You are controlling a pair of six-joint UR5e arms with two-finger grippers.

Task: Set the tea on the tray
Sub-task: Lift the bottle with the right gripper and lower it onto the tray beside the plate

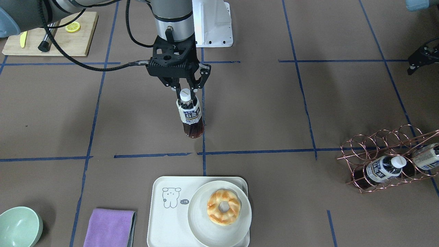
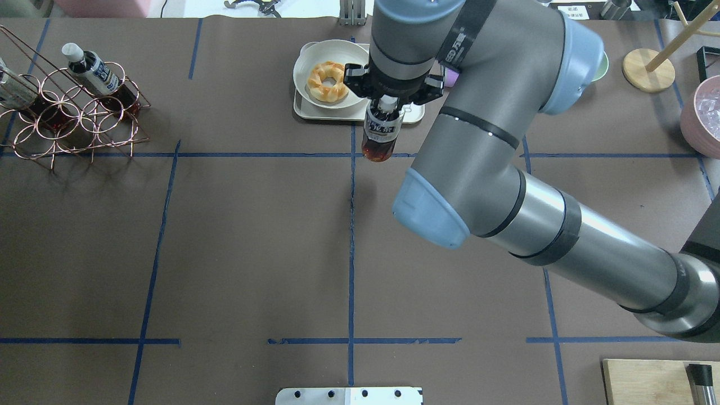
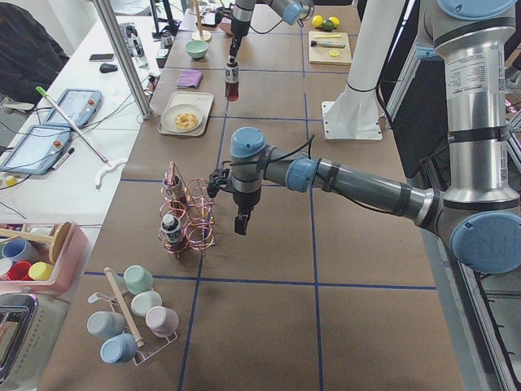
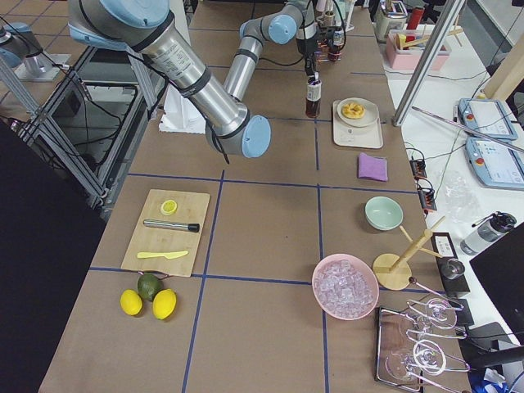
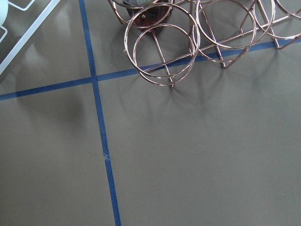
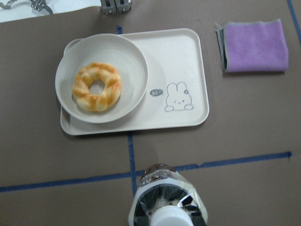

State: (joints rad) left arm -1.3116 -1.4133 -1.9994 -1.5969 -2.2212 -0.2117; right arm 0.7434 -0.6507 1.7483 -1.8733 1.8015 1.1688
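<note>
My right gripper (image 1: pixel 185 90) is shut on the white cap of the tea (image 1: pixel 190 115), a small bottle of dark reddish-brown drink. The bottle hangs upright above the table. It also shows in the overhead view (image 2: pixel 381 132) and at the bottom of the right wrist view (image 6: pixel 164 197). The cream tray (image 1: pixel 168 187) with the bear drawing lies past the bottle, on the far side of a blue tape line (image 6: pixel 181 56). Its bear half is bare. My left gripper (image 3: pixel 241 226) hangs beside the copper rack; it is wide open.
A white plate (image 1: pixel 197 206) with a doughnut (image 1: pixel 223 207) fills the tray's other half. A purple cloth (image 1: pixel 109 228) and green bowl (image 1: pixel 19 226) lie beside the tray. The copper rack (image 1: pixel 387 137) holds two other bottles (image 1: pixel 382 169). A wooden board (image 1: pixel 75 41) lies near the robot's base.
</note>
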